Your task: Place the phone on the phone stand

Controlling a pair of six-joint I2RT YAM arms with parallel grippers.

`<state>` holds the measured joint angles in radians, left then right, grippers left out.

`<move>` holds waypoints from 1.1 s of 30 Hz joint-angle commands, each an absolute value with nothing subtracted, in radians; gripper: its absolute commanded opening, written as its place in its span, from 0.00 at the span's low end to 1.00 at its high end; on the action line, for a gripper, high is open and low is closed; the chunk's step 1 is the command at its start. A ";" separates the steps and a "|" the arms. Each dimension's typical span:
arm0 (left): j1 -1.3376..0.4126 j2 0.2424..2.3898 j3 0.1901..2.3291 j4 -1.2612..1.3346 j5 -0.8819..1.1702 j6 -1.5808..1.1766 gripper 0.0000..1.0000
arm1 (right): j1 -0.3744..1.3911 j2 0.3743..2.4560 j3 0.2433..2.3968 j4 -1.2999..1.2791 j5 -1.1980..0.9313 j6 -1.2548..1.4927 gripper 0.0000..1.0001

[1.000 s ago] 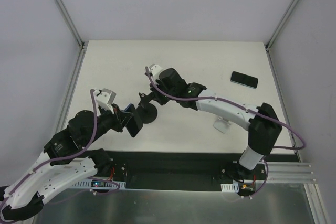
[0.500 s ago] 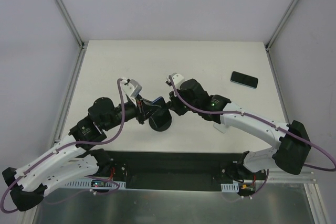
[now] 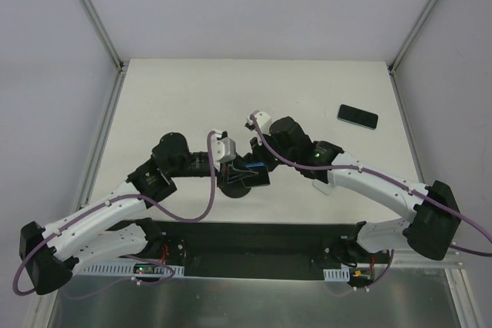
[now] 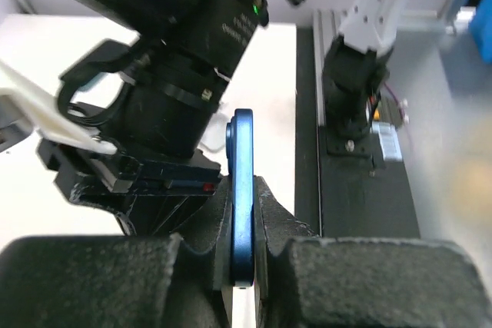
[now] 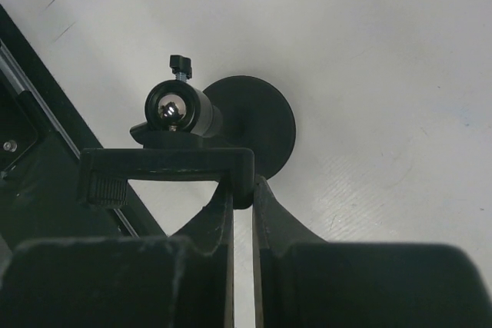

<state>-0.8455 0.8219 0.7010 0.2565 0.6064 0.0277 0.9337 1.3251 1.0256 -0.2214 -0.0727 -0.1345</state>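
While pinched edge-on in left gripper (image 4: pixel 243 266), blue phone (image 4: pixel 242 190) hangs near middle of bench's (image 3: pixel 177 90) near edge, just beside phone stand (image 5: pixel 257 124); stand's cradle bar (image 5: pixel 165 160) clamped by right gripper (image 5: pixel 242 197). Second, black phone (image 3: pixel 357 116) flat by right edge.

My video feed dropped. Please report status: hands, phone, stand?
Left hand shut on blue phone. Right hand shut on phone stand. Phone close to stand, seating not visible. Second phone lies apart, not in way.
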 commanded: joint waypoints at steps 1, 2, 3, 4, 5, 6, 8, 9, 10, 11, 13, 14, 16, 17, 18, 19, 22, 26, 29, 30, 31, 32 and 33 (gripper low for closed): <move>-0.795 0.946 0.833 0.243 0.878 0.204 0.00 | 0.905 1.278 1.028 -0.190 -0.233 -0.196 0.01; -0.749 0.965 0.841 0.242 0.921 0.201 0.00 | 0.899 1.276 1.020 -0.180 -0.242 -0.196 0.01; -0.730 0.980 0.848 0.250 0.949 0.195 0.00 | 0.887 1.273 1.019 -0.173 -0.256 -0.198 0.01; -0.710 1.008 0.848 0.262 0.986 0.177 0.00 | 0.885 1.272 1.017 -0.172 -0.276 -0.205 0.01; -0.681 1.018 0.847 0.300 1.000 0.164 0.00 | 0.881 1.270 1.017 -0.166 -0.281 -0.209 0.01; -0.670 1.028 0.841 0.323 1.014 0.154 0.00 | 0.876 1.272 1.016 -0.166 -0.287 -0.210 0.01; -0.652 1.051 0.844 0.339 1.031 0.144 0.00 | 0.862 1.275 1.017 -0.160 -0.313 -0.212 0.01; -0.644 1.057 0.850 0.333 1.035 0.147 0.00 | 0.858 1.275 1.014 -0.156 -0.333 -0.212 0.01; -0.635 1.068 0.853 0.331 1.040 0.147 0.00 | 0.854 1.272 1.011 -0.152 -0.345 -0.213 0.01; -0.611 1.074 0.853 0.359 1.073 0.138 0.00 | 0.850 1.270 1.008 -0.138 -0.359 -0.218 0.01; -0.601 1.100 0.838 0.444 1.117 0.053 0.00 | 0.845 1.269 0.997 -0.127 -0.394 -0.222 0.01; -0.601 1.112 0.844 0.459 1.188 0.038 0.00 | 0.838 1.270 0.997 -0.118 -0.406 -0.222 0.01; -0.601 1.150 0.873 0.465 1.230 0.002 0.00 | 0.828 1.278 1.003 -0.115 -0.437 -0.225 0.01; -0.603 1.157 0.873 0.465 1.232 0.002 0.00 | 0.827 1.276 1.003 -0.114 -0.445 -0.230 0.01; -0.601 1.157 0.861 0.454 1.209 0.008 0.00 | 0.827 1.272 1.002 -0.112 -0.457 -0.232 0.01; -0.600 1.155 0.859 0.433 1.200 0.041 0.00 | 0.825 1.270 1.002 -0.107 -0.466 -0.235 0.01; -0.583 1.163 0.874 0.350 1.177 0.089 0.00 | 0.822 1.262 0.997 -0.104 -0.497 -0.252 0.01; -0.549 1.190 0.914 0.247 1.175 0.138 0.00 | 0.811 1.259 0.996 -0.097 -0.521 -0.264 0.01; -0.525 1.186 0.911 0.238 1.161 0.140 0.00 | 0.807 1.258 0.994 -0.089 -0.502 -0.267 0.01; -0.522 1.178 0.917 0.218 1.146 0.146 0.00 | 0.808 1.249 0.991 -0.087 -0.471 -0.262 0.01; -0.523 1.177 0.923 0.192 1.122 0.147 0.00 | 0.807 1.241 0.986 -0.068 -0.442 -0.246 0.01; -0.523 1.172 0.928 0.151 1.102 0.143 0.00 | 0.807 1.232 0.962 -0.048 -0.411 -0.229 0.01; -0.523 1.155 0.924 0.143 1.071 0.109 0.00 | 0.807 1.209 0.948 -0.023 -0.335 -0.215 0.01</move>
